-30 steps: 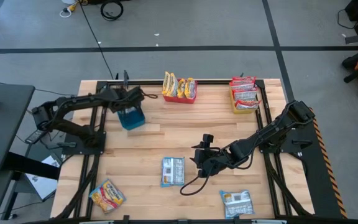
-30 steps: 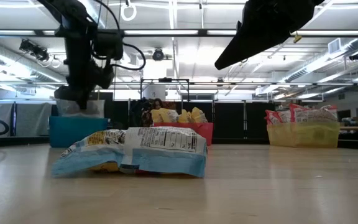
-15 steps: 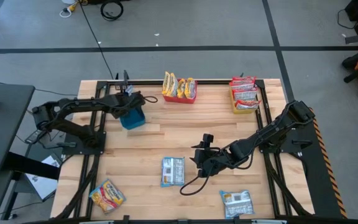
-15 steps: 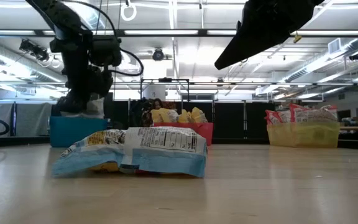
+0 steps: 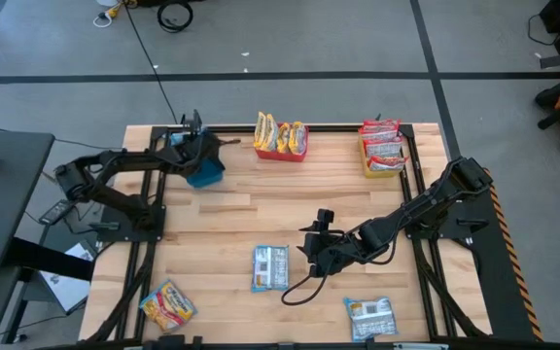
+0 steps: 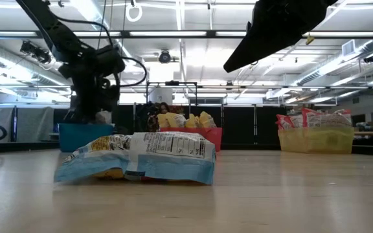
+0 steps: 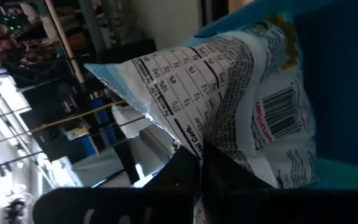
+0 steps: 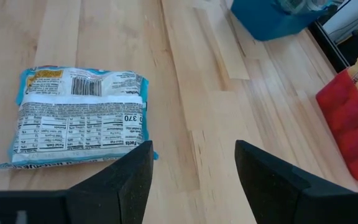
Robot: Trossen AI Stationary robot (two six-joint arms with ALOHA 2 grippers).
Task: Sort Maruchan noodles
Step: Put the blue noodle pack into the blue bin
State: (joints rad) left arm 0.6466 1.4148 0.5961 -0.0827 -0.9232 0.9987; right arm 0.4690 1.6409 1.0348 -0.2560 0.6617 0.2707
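My left gripper [image 5: 198, 156] is at the far left of the table, over the blue bin [image 5: 207, 175], shut on a blue-and-white noodle packet [image 7: 229, 99] that reaches into the bin [image 6: 86, 134]. My right gripper [image 8: 191, 186] is open and hovers mid-table, just right of a blue-and-white packet [image 5: 270, 267] lying flat, label side up [image 8: 79, 115]. Another blue packet [image 5: 369, 316] and a yellow-orange one [image 5: 168, 303] lie flat near the near edge. My left gripper pinches the blue-and-white packet between its two fingers at the crimped end [image 7: 199, 155]. The rest of the packet reaches away from the fingers against the blue bin's inner wall [image 7: 340, 81]. My own fingers hide the exact contact.
A red bin [image 5: 281, 139] holding yellow-orange packets and a yellow bin [image 5: 382, 148] holding red-and-white packets stand along the far edge. Bare wood lies between the bins and the loose packets. Metal arm frames run down both table sides.
My left gripper has moved a little toward the far edge. The bin appears to have slid slightly toward the far edge with it. My right arm has kept still.
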